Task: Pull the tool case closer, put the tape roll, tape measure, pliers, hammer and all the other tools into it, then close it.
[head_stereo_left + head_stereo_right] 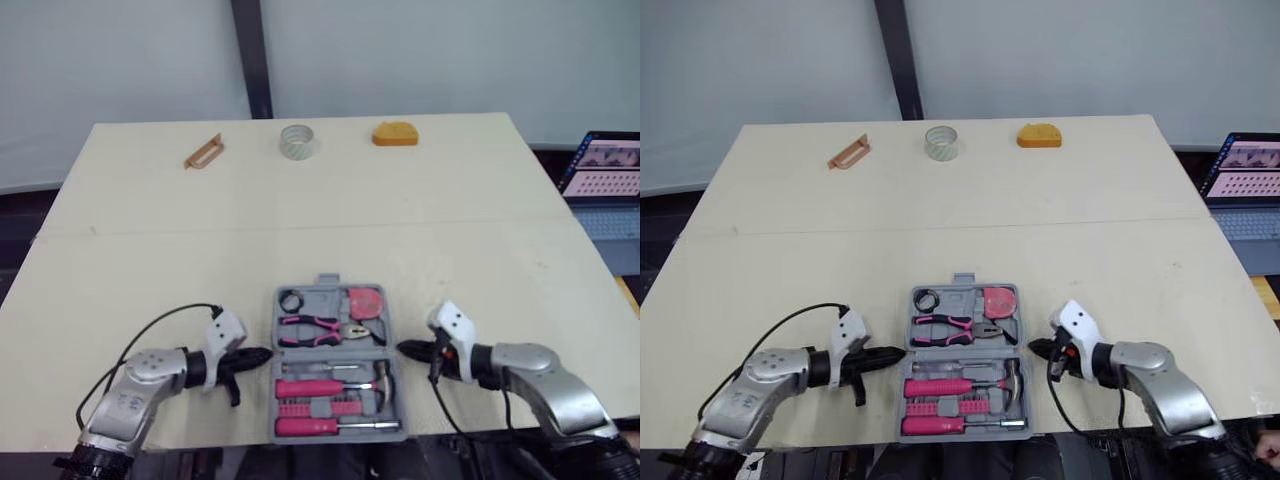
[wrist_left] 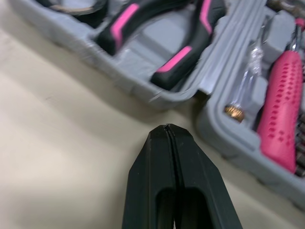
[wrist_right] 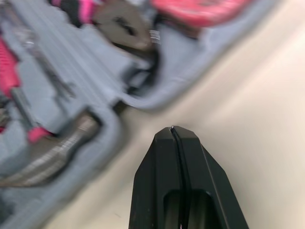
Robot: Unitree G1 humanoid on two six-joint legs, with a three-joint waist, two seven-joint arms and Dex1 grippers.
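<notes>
The grey tool case point(image 1: 396, 402) lies open near the table's front edge, holding pink-handled pliers point(image 1: 318, 328), a pink tape measure point(image 1: 364, 301), a black tape roll point(image 1: 290, 300), a hammer point(image 1: 325, 387) and screwdrivers. My left gripper point(image 1: 262, 354) is shut, its tip just left of the case's hinge line. In the left wrist view the shut fingers point(image 2: 167, 157) stop a little short of the case wall point(image 2: 143, 86). My right gripper point(image 1: 403, 349) is shut too, close to the case's right side; its fingers point(image 3: 174, 152) point at the grey shell point(image 3: 143, 98).
At the far edge of the table lie a brown handle-like piece point(image 1: 203, 152), a clear tape roll point(image 1: 298, 141) and an orange object point(image 1: 395, 134). A laptop point(image 1: 603, 170) stands off the table to the right. The table's front edge runs just below the case.
</notes>
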